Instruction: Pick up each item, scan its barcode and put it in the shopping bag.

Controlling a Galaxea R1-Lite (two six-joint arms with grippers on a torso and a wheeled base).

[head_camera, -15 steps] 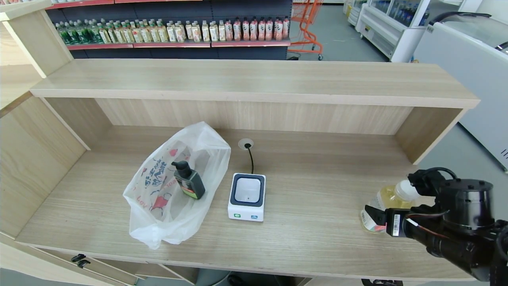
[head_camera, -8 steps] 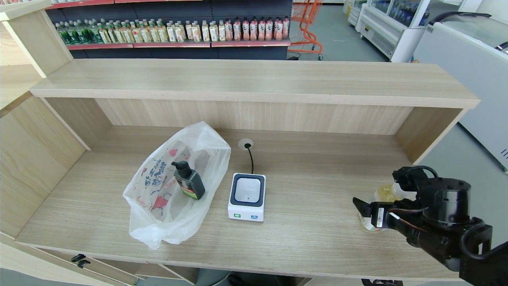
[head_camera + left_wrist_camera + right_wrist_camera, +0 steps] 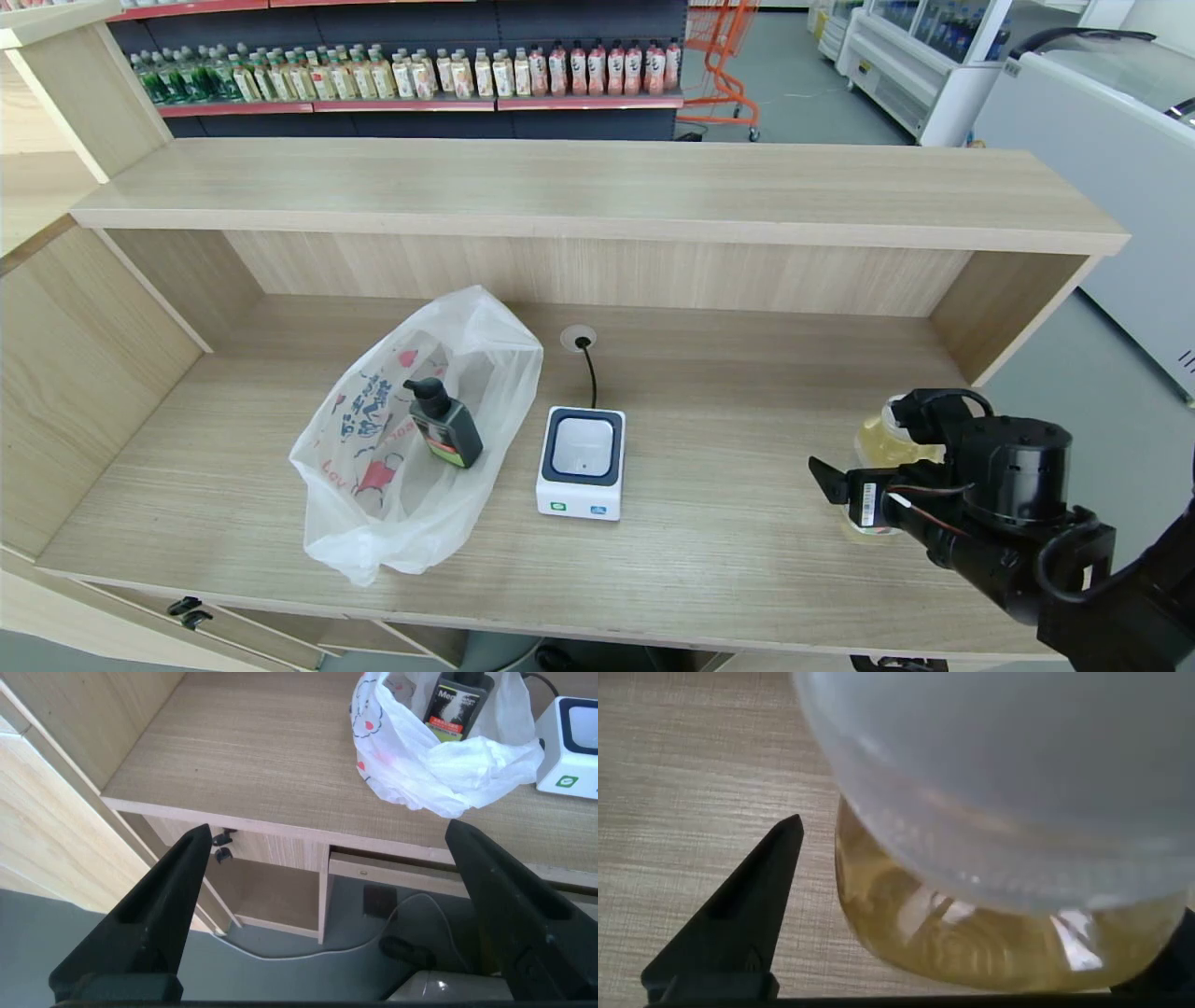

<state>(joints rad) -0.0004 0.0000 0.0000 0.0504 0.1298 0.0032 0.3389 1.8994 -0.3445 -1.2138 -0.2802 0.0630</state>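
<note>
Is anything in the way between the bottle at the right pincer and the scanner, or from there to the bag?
Nothing visible. Bare counter lies between the bottle and the scanner. The bag sits beside the scanner on its left, with a pump bottle inside.

Supermarket checkout

Across the upper left and top centre of the frame, store shelves (image 3: 401,105) carry long rows of drink bottles (image 3: 420,75). An orange shopping trolley (image 3: 726,56) stands in the aisle right of top centre, and white chest freezers (image 3: 1064,121) fill the upper right. In the middle of the frame, a wooden table (image 3: 747,523) with a raised ledge at its far side holds a corded barcode scanner (image 3: 581,462). Just left of the scanner is a printed plastic shopping bag (image 3: 373,523).
</note>
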